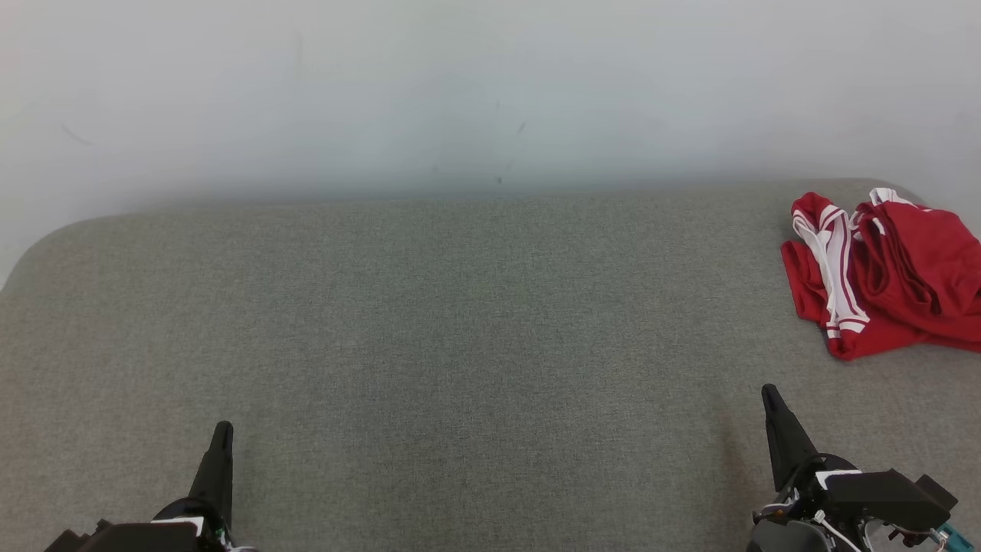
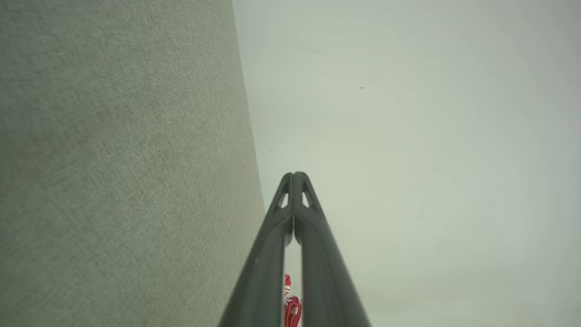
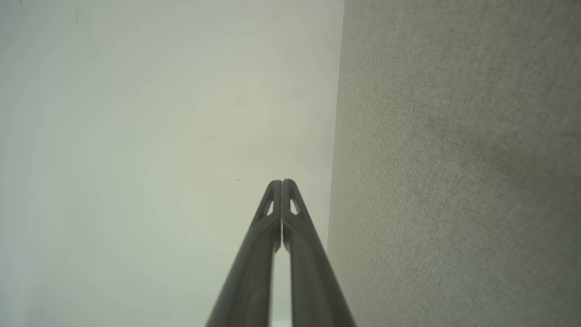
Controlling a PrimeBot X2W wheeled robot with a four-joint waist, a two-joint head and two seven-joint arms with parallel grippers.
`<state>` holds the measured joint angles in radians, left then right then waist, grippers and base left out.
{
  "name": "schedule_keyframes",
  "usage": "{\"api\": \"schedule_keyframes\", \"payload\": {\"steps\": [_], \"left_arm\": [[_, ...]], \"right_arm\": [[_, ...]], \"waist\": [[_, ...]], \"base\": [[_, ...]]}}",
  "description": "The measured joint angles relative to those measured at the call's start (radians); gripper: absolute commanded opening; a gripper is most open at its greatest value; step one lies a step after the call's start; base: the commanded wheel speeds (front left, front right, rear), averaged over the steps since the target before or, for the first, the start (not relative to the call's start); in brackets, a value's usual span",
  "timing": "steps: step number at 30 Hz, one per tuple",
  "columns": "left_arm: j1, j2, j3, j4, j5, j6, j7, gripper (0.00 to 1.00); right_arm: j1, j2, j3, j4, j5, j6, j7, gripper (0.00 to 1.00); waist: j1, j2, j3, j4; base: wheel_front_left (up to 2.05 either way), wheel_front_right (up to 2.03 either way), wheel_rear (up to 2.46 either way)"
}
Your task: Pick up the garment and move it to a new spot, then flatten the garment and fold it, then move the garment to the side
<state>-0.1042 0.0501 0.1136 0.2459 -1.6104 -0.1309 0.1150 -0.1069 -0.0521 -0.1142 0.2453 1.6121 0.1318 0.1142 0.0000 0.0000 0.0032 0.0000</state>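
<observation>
The red garment (image 1: 889, 276) is lying in a crumpled heap at the far right of the grey cloth surface (image 1: 460, 322). It is close to the far edge and is running off the right side of the head view. It is looking soft and floppy, with lots of folds, and white stripes are running down one part of it. Nothing is touching it.

The grey cloth surface is looking rough and woven, like tiny threads crossing, and its far left corner is rounded. Behind it a pale area (image 1: 460, 92) is looking smooth, with a few small dark marks.

The left gripper (image 1: 221, 431) is sitting at the near left, well apart from the garment. Its two long dark fingers are pressing together at the tips and holding nothing. In the left wrist view a little bit of red is peeking through the thin gap lower down between them.

The right gripper (image 1: 769, 392) is sitting at the near right, nearer the garment, with bare cloth between them. Its fingers are also meeting at the tips and holding nothing. The fingers are looking smooth and hard, thin at the tip and wider lower down, each with a small hole near the tip.
</observation>
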Motion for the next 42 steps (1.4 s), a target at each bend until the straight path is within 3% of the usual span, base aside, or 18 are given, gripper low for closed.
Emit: {"api": "schedule_keyframes", "payload": {"steps": [42], "left_arm": [[-0.001,0.0,0.0,0.0,0.0,0.0,0.0,0.0]], "right_arm": [[0.0,0.0,0.0,0.0,0.0,0.0,0.0,0.0]], "waist": [[0.0,0.0,0.0,0.0]], "base": [[0.0,0.0,0.0]]}}
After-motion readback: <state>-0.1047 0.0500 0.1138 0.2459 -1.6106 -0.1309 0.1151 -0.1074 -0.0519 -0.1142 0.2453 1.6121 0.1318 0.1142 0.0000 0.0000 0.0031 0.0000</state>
